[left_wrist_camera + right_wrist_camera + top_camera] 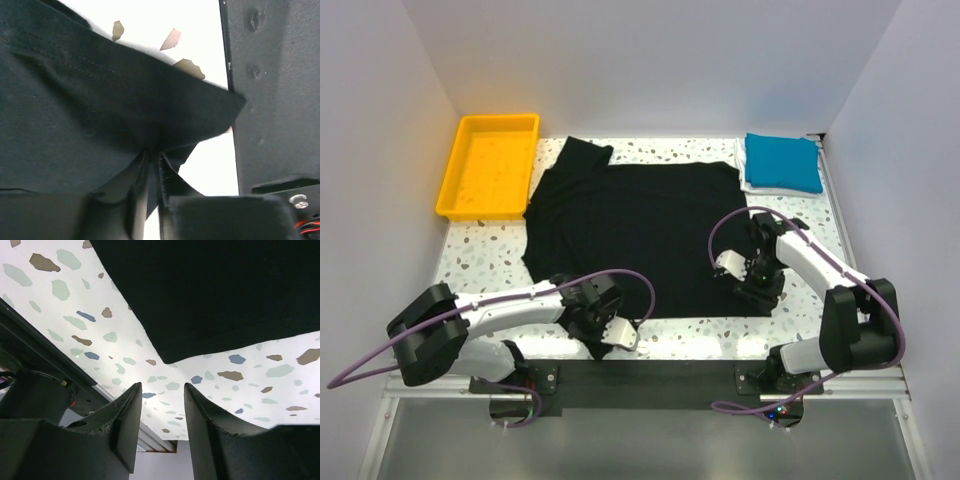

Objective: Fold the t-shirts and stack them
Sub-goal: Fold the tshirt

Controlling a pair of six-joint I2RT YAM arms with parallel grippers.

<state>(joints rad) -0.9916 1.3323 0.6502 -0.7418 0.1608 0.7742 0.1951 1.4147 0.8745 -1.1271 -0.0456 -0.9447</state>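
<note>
Nearest me, the left gripper [153, 167] is clenched on the near hem of the big black t-shirt [640, 230], which lies spread across the table [490, 250]. The right gripper [162, 390] hangs released beside its corner. The blue t-shirt [782, 162] sits folded far right. Lifting one-sided could skew the fold.

White t-shirt [758, 188] mostly beneath blue t-shirt [782, 161]

The white-and-black left arm [510, 300] stretches low towards its right. The left gripper [154, 159] is pinched on the hem of the large black cloth t-shirt [75, 110]. The right arm [815, 262] folds inward, and the right gripper [162, 390] points down with its fingers parted and nothing between them.
</note>
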